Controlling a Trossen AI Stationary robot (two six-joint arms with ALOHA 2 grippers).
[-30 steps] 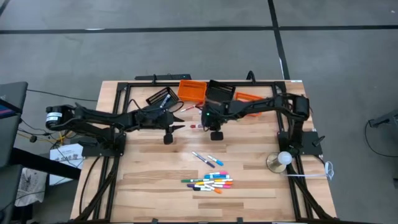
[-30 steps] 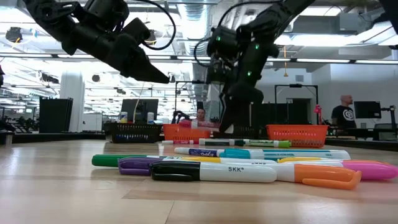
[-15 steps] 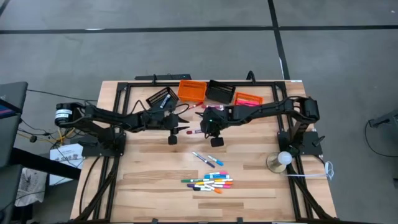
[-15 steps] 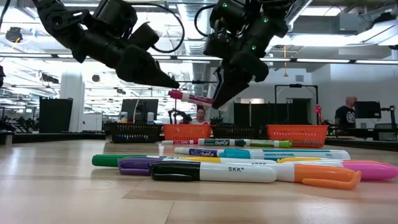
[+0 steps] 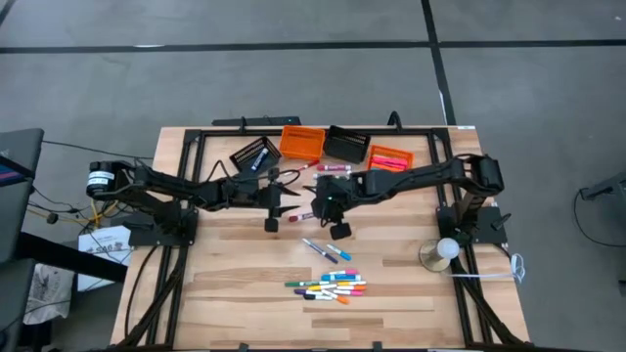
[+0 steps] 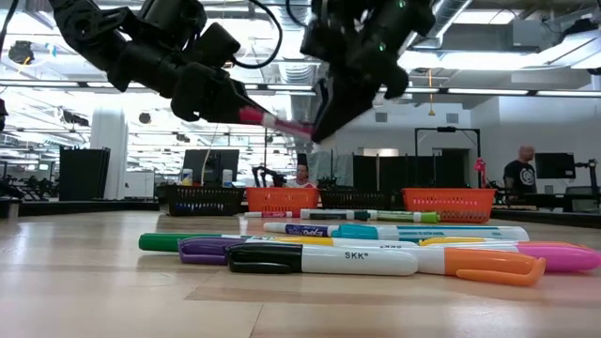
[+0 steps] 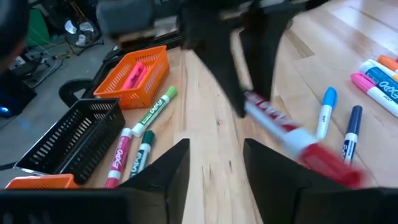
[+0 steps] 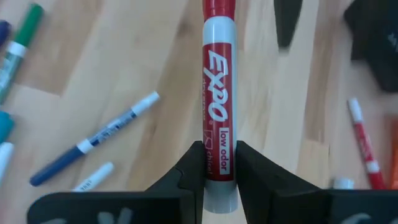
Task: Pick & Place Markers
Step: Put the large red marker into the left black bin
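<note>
Pincers meet over the middle of the table (image 5: 235, 293). My left pincer (image 5: 285, 204) stands with fingers parted, its tips just beside the red cap of the red marker (image 8: 217, 106), not closed on it. My right pincer (image 8: 217, 163), toward 3 o'clock from it, is clamped narrow on that marker's white barrel, holding it clear of the wood. Loose markers (image 5: 333, 286) lie clustered toward 6 o'clock; the orange bin (image 5: 302, 143) sits toward 12 o'clock.
</note>
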